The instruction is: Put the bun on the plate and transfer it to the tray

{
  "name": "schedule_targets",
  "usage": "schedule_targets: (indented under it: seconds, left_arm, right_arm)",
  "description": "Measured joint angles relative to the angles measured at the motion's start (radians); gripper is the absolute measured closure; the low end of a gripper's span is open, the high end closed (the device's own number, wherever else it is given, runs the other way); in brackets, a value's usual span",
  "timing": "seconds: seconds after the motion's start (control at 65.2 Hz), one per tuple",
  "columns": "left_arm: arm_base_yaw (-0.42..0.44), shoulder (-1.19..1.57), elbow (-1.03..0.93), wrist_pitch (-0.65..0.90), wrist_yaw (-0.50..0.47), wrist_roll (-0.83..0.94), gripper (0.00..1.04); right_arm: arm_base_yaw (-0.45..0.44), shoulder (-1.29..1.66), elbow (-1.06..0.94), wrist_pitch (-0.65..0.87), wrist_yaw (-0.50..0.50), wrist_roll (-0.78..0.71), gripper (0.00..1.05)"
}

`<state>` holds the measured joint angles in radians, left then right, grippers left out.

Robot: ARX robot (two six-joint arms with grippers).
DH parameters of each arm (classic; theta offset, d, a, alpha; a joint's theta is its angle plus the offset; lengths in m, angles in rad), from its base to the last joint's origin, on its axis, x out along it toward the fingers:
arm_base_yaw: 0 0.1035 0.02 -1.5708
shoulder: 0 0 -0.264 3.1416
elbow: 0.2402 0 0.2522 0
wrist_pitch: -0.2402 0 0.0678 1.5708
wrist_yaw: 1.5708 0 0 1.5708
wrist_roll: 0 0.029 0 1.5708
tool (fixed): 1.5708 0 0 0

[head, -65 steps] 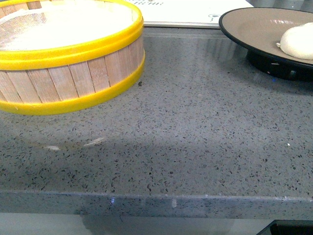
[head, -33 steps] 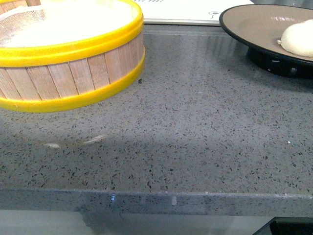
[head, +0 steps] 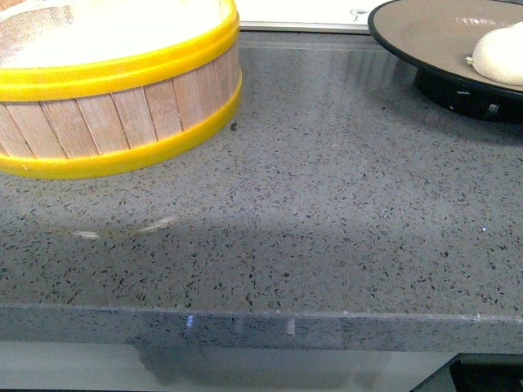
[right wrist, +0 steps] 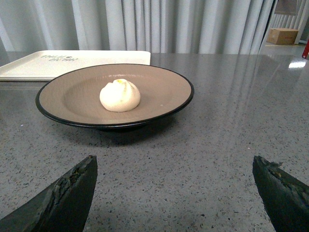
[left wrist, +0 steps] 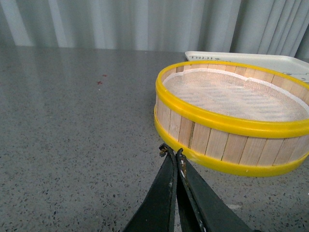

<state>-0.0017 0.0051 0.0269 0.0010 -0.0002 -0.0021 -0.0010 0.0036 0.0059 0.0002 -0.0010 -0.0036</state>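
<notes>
A: Where is the bun?
B: The bun [right wrist: 119, 95] sits in the plate [right wrist: 159, 92], a little off its middle, pleats up. The plate stands on the grey bench [head: 327, 212], not on the tray [right wrist: 72, 65], which lies flat just behind it.
A: And the other container?
B: A steamer basket [left wrist: 227, 140] of wooden slats with yellow bands stands on the bench, apart from the plate, with the tray's edge behind it. A white mesh liner [left wrist: 231, 94] covers its floor.
A: The left tool?
B: The left tool [left wrist: 172, 152] has its fingers pressed together, gripping nothing. Its tips are low by the basket's lower yellow band; whether they touch it I cannot tell.
A: And the right?
B: The right tool [right wrist: 174, 159] is spread wide and empty, low over the bench in front of the plate, clear of it.
</notes>
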Motion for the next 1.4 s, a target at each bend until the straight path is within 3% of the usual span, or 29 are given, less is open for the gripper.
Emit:
schedule_targets:
  seconds: [0.077, 0.184, 0.506, 0.537, 0.613, 0.644, 0.752, 0.844, 1.043, 1.258, 1.396]
  left_arm:
    - [0.000, -0.002, 0.000, 0.000, 0.000, -0.001, 1.00]
    - [0.000, -0.002, 0.000, 0.000, 0.000, -0.001, 0.75]
    - [0.000, -0.002, 0.000, 0.000, 0.000, 0.000, 0.23]
    - [0.000, -0.002, 0.000, 0.000, 0.000, 0.000, 0.20]
    - [0.000, -0.002, 0.000, 0.000, -0.003, 0.000, 0.05]
    - [0.000, -0.002, 0.000, 0.000, -0.002, 0.000, 0.06]
    - [0.000, -0.002, 0.000, 0.000, 0.000, 0.000, 0.07]
    - [0.000, -0.002, 0.000, 0.000, 0.000, 0.000, 0.07]
    - [0.000, -0.002, 0.000, 0.000, 0.000, 0.000, 0.07]
    - [0.000, -0.002, 0.000, 0.000, 0.000, 0.000, 0.07]
    - [0.000, -0.002, 0.000, 0.000, 0.000, 0.000, 0.07]
  right_arm:
    - [0.000, 0.000, 0.000, 0.000, 0.000, 0.000, 0.09]
    - [0.000, 0.000, 0.000, 0.000, 0.000, 0.000, 0.09]
    - [0.000, 0.000, 0.000, 0.000, 0.000, 0.000, 0.09]
    - [0.018, 0.009, 0.003, -0.013, 0.048, -0.018, 0.09]
    - [0.135, 0.082, 0.032, -0.029, 0.332, -0.108, 0.09]
    - [0.177, 0.138, 0.044, 0.024, 0.404, -0.153, 0.09]
    - [0.102, 0.322, 0.095, 0.241, 0.286, -0.162, 0.09]
    - [-0.035, 0.541, 0.168, 0.404, 0.101, -0.095, 0.09]
    - [-0.282, 0.904, 0.397, 0.380, -0.178, 0.272, 0.09]
    - [-0.333, 1.143, 0.536, 0.329, -0.318, 0.768, 0.09]
    - [-0.317, 1.195, 0.536, 0.340, -0.336, 0.953, 0.09]
